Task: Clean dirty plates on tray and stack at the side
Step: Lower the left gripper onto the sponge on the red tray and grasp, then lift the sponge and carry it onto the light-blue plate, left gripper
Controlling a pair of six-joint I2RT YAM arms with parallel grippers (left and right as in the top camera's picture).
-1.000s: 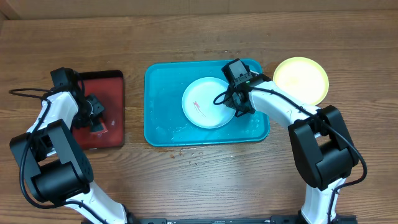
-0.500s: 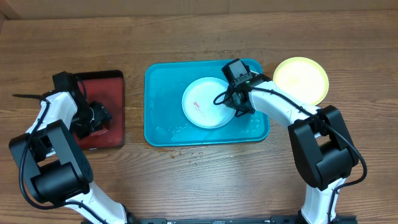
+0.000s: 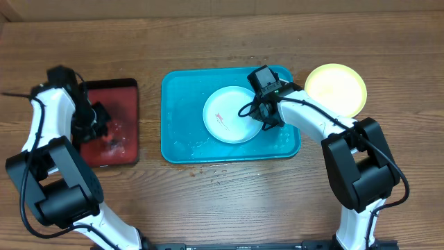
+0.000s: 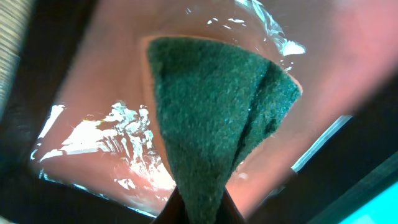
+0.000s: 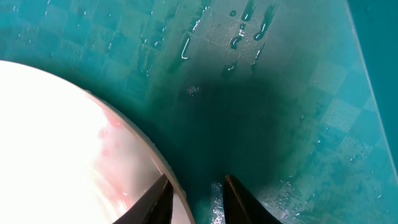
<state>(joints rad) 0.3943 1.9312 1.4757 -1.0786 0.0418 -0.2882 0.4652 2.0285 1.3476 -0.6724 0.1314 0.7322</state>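
- Teal plastic tray [image 3: 182,90] sits mid-frame on the worktop [image 3: 208,35], wet and carrying one white plate [image 3: 232,104].
- The white plate bears a red-orange smear [image 3: 220,119] left of its centre, so I judge it not yet clean.
- The right hand [image 3: 258,111] sits at the plate's right edge. In the wrist view its jaws are partly open at the rim, apparently steadying it.
- The left hand [image 3: 98,125] hangs over the small red tray [image 3: 121,94] at the left of the frame, jaws clamped on a green sponge [image 4: 217,106], well apart from the plate.
- A yellow-green plate [image 3: 336,89] lies off the tray at upper right and looks spotless, so it is probably done and set aside.
- What is left, as I judge it: bring the sponge across, scrub off the smear, and stack the white plate on the yellow-green one. No third plate shows.
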